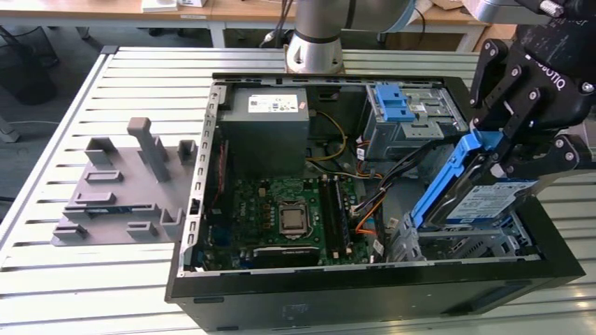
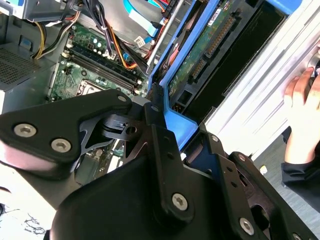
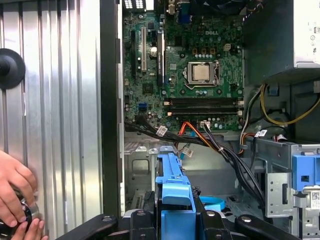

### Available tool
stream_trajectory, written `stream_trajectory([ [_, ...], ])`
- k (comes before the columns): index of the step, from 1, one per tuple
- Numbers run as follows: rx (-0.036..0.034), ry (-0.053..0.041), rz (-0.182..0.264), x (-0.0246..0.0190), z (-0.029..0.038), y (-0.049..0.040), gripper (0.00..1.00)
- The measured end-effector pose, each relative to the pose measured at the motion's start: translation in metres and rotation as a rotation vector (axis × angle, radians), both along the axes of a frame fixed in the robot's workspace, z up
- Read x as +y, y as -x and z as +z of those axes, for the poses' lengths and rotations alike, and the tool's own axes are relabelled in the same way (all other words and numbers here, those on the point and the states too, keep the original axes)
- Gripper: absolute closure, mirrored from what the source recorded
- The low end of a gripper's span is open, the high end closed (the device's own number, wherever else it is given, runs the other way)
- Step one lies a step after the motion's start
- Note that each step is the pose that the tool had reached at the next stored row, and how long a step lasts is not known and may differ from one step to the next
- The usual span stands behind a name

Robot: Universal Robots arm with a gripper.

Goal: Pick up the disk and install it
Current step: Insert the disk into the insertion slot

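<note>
— Disk [image 1: 479, 199] status?
— Lifted but not yet seated: it hangs tilted at the right of the exterior view, its lower end at the mouth of the drive cage [image 1: 465, 244] in the open computer case [image 1: 373, 296]. Seating it is what's left, I'd judge.
— And the arm?
— It reaches down from the upper right, gripper [image 1: 503, 150] angled downward, fingers clamped on the disk's blue rail.
</note>
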State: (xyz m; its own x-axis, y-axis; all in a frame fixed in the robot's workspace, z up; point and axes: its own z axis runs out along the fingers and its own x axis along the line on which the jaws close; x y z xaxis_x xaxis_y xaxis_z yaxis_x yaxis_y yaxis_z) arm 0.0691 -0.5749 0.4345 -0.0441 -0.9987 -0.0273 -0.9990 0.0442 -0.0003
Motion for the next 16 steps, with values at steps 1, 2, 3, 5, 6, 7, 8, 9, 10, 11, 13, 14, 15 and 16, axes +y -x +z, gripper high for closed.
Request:
stream_trajectory([
  [1, 0.0, 0.0, 0.0, 0.0, -0.0005, 0.0, 0.64],
  [2, 0.0, 0.0, 0.0, 0.0, -0.001, 0.0, 0.64],
  [3, 0.0, 0.0, 0.0, 0.0, -0.0015, 0.0, 0.64],
  [5, 0.0, -0.0001, 0.0, 0.0, -0.0024, 0.0, 0.64],
  [6, 0.0, -0.0001, 0.0, 0.0, -0.0029, 0.0, 0.64],
  [7, 0.0, 0.0, 0.0, 0.0, -0.0033, 0.0, 0.64],
  [8, 0.0, 0.0, 0.0, 0.0, -0.0038, 0.0, 0.64],
  [9, 0.0, -0.0001, 0.0, 0.0, -0.0044, 0.0, 0.64],
  [10, 0.0, -0.0001, 0.0, 0.0, -0.005, 0.0, 0.64],
  [11, 0.0, -0.0001, 0.0, 0.0, -0.0055, 0.0, 0.64],
  [13, 0.0, -0.0001, 0.0, 0.0, -0.0067, 0.0, 0.64],
  [14, 0.0, 0.0, 0.0, 0.0, -0.0073, 0.0, 0.64],
  [15, 0.0, 0.0, 0.0, 0.0, -0.0079, 0.0, 0.64],
  [16, 0.0, 0.0, 0.0, 0.0, -0.0085, 0.0, 0.64],
])
